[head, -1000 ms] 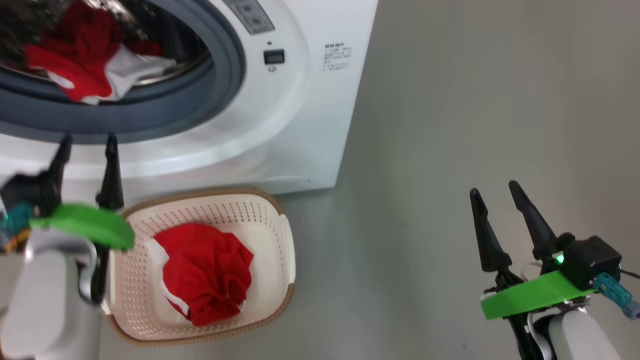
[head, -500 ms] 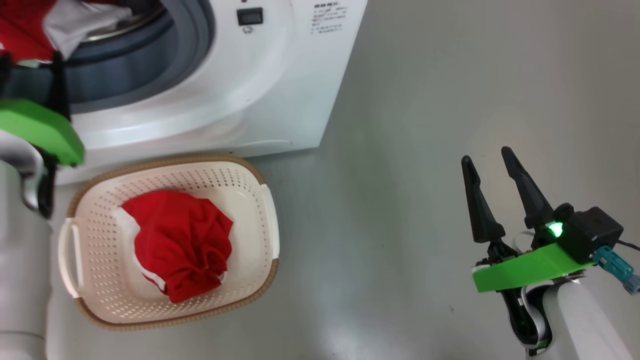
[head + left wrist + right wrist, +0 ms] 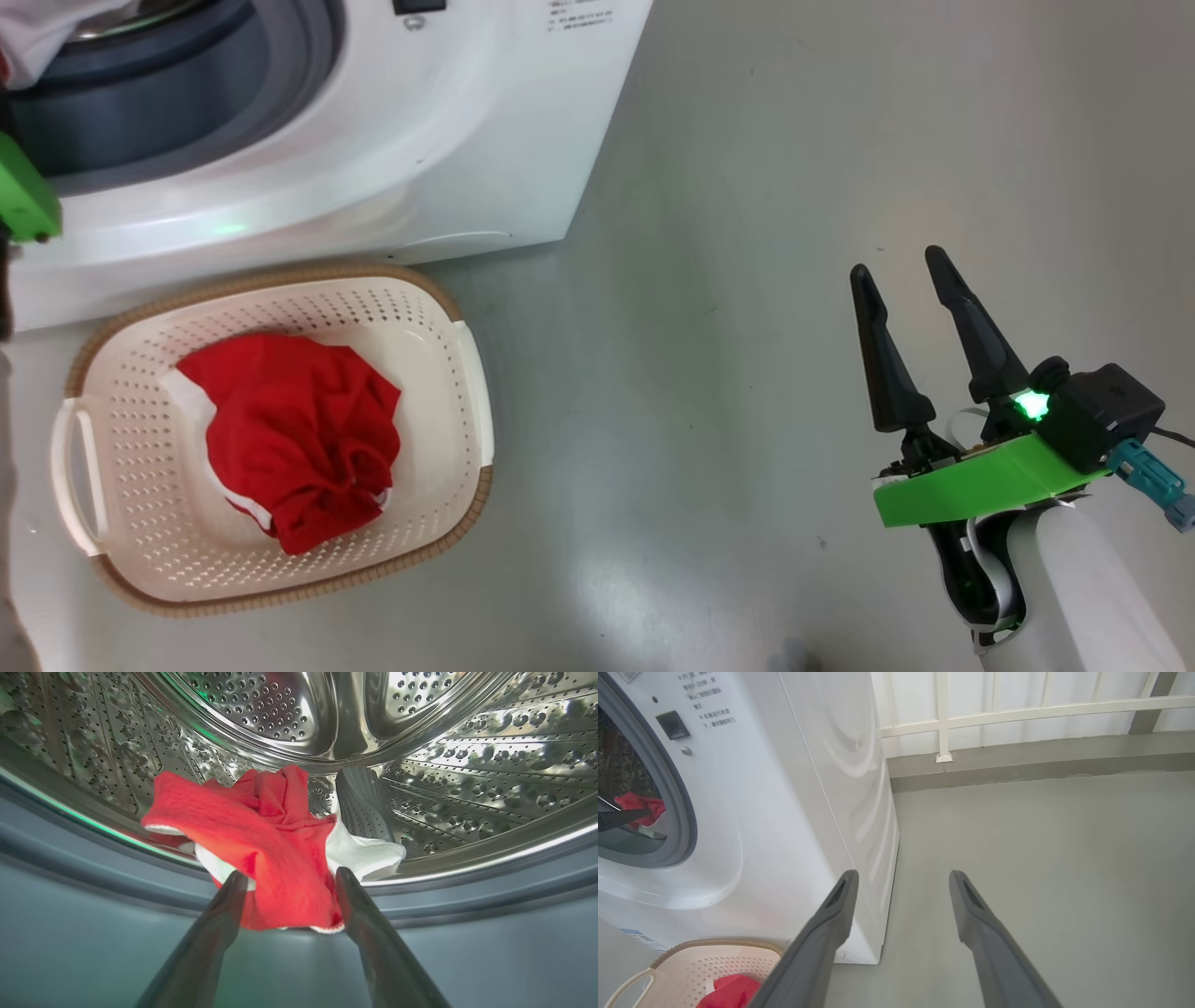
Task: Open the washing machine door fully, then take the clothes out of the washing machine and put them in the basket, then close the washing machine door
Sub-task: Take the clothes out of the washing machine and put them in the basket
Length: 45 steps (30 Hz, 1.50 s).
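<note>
Clothes (image 3: 275,849) in drum (image 3: 444,779), between parted fingertips (image 3: 232,892) of left hand (image 3: 290,873)

The washing machine (image 3: 392,140) is white, with a grey rubber ring (image 3: 187,112) round its opening and small dark print (image 3: 707,704) on the front. Its drum (image 3: 467,774) is shiny steel dotted with rows of holes. The clothes (image 3: 275,858) in it are red and white. The basket (image 3: 457,373) is cream, perforated all over, with a brown woven-look rim, around a red garment (image 3: 289,429). The floor (image 3: 794,233) is plain grey.
</note>
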Motion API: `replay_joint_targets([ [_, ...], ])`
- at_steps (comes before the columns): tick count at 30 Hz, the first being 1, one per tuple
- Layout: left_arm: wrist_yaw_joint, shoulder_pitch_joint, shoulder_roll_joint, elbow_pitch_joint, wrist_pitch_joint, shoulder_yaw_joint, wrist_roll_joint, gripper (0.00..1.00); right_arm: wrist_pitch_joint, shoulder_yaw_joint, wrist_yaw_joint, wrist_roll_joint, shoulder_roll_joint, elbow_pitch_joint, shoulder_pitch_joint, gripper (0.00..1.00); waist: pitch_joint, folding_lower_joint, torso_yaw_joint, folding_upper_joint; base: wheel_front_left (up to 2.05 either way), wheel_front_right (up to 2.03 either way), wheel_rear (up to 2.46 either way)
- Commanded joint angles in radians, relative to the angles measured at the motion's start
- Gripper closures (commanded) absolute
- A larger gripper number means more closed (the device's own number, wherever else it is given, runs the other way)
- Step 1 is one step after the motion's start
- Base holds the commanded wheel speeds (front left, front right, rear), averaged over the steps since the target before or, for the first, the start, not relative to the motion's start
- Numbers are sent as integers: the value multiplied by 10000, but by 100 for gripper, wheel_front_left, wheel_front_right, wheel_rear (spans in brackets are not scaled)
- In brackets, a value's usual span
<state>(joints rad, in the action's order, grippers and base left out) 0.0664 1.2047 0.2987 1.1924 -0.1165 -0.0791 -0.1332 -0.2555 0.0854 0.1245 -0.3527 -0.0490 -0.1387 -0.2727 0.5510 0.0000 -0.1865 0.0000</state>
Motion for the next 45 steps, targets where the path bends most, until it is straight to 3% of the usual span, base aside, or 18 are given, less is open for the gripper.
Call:
replay_joint_targets([
  [1, -76, 180, 612, -88, -83, -126, -5, 0, -63, 263, 62, -96, -13, 257, -34, 0, 72, 0, -52, 0, 0, 0, 0],
  [12, -135, 666, 900, 598, -154, 104, -2, 0, -63, 409, 62, -256, -13, 307, -177, 0, 272, 0, -317, 0, 0, 0, 0],
  [13, -155, 661, 932, 637, -139, 139, 15, 4, -63, 414, 62, -268, -13, 311, -177, 0, 276, 0, -338, 0, 0, 0, 0],
  [14, -167, 654, 951, 668, -148, 158, 12, 31, -63, 418, 62, -276, -13, 315, -175, 0, 277, 0, -358, 0, 0, 0, 0],
  [16, -165, 645, 981, 716, -182, 190, -2, 73, -63, 417, 62, -286, -13, 324, -167, 0, 282, 0, -384, 0, 0, 0, 0],
  [17, -156, 643, 992, 736, -203, 209, -8, 100, -63, 408, 62, -288, -13, 329, -163, 0, 282, 0, -388, 0, 0, 0, 0],
  [33, 325, -707, 537, 302, -1434, 248, -458, 100, -63, 257, 62, -119, -13, 142, 50, 0, -634, 0, -101, 0, 0, 0, 0],
  [45, 426, -3796, -176, -3699, -1451, -490, -670, 100, -63, -49, 62, 252, -12, -13, 699, 0, -1862, 0, 366, 0, 0, 0, 0],
])
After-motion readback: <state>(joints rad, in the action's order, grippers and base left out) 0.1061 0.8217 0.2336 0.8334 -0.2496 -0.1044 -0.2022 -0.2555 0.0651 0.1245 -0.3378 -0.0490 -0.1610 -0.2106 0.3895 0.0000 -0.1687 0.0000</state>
